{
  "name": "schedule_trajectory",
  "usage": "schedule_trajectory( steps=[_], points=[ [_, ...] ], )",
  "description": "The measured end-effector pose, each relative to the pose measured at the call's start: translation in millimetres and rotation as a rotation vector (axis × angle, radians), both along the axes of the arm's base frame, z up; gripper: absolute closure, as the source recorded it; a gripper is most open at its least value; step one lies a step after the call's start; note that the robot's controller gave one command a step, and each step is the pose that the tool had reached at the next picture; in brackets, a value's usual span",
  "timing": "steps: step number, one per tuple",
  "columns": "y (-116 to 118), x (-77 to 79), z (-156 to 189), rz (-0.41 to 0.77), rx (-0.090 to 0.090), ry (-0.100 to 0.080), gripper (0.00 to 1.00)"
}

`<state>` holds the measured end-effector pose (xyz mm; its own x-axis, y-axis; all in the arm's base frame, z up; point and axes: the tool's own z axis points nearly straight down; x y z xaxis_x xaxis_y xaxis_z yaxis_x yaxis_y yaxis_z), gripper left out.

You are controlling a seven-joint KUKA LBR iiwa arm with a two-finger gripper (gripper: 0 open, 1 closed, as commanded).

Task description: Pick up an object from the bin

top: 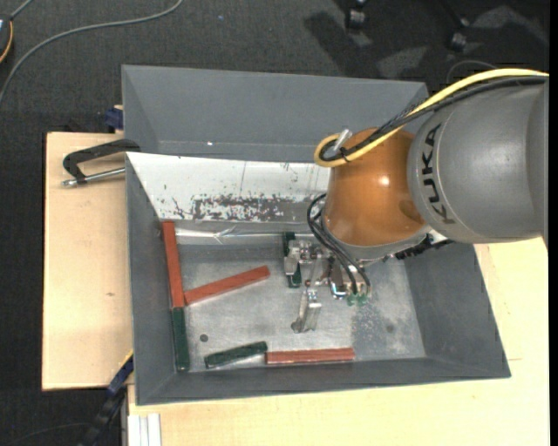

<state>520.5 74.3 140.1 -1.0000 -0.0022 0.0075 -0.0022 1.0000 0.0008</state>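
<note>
Six slim, straight-edged sticks, three red and three dark green, lie in the scuffed grey metal bin. The end effector hangs at a partly hidden green stick mid-bin; spread or closed, I cannot tell. Nearest is that green stick. The left red stick, left green stick and front green stick edge the walls.

A dark grey carpeted floor fills the top of the camera view and runs down the left side. A thin pale cable curves across it at the upper left. Two black shapes lie near the top edge, too dim to name.
</note>
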Motion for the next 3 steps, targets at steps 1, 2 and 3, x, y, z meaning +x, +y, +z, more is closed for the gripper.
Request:
schedule_trajectory(
  steps=[1,2,3],
  points=[
    [71.2,58.5,-73.1,0.093,0.004,-0.012,0.0],
    [67.4,58.7,-69.1,0.086,0.002,-0.012,1.0],
    [36.6,78.2,67.4,0.142,0.001,-0.023,1.0]
  ],
)
